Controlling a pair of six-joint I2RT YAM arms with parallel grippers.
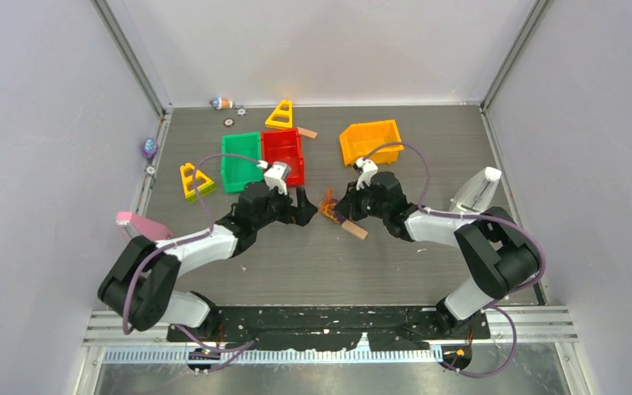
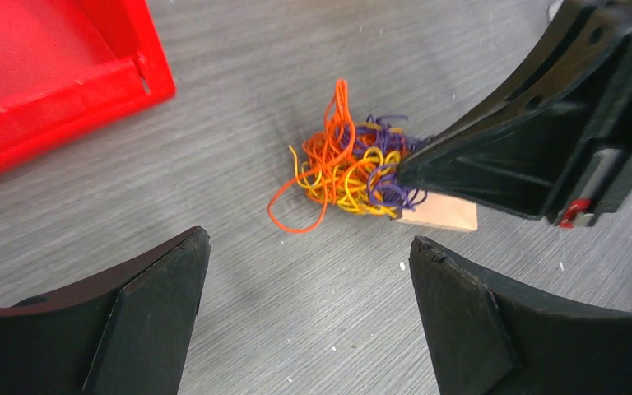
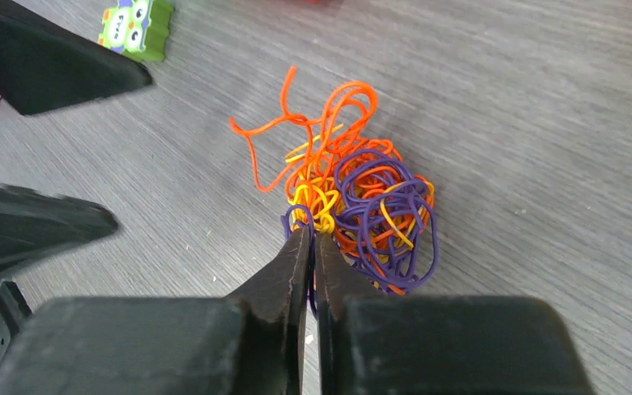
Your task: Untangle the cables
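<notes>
1. My right claw (image 3: 311,234) is pinched shut on the near edge of the cables (image 3: 362,206), with a few yellow and purple strands caught between its tips. I judge this to be an anchor hold, so the clump cannot slide when the other side pulls.
2. The cables lie as one orange, yellow and purple knot on the bench (image 2: 239,329), midway between my two arms. The knot seems to touch a small tan wooden block (image 2: 444,216) and is well apart from the red bin (image 2: 49,90).
3. My left claw (image 2: 309,240) hangs wide open and empty, near the knot and facing it from the opposite side. I think it is placed there to take the orange loop (image 2: 292,218) that sticks out toward it.
4. No colour is separated yet, so I judge the untangling to be barely begun.
</notes>
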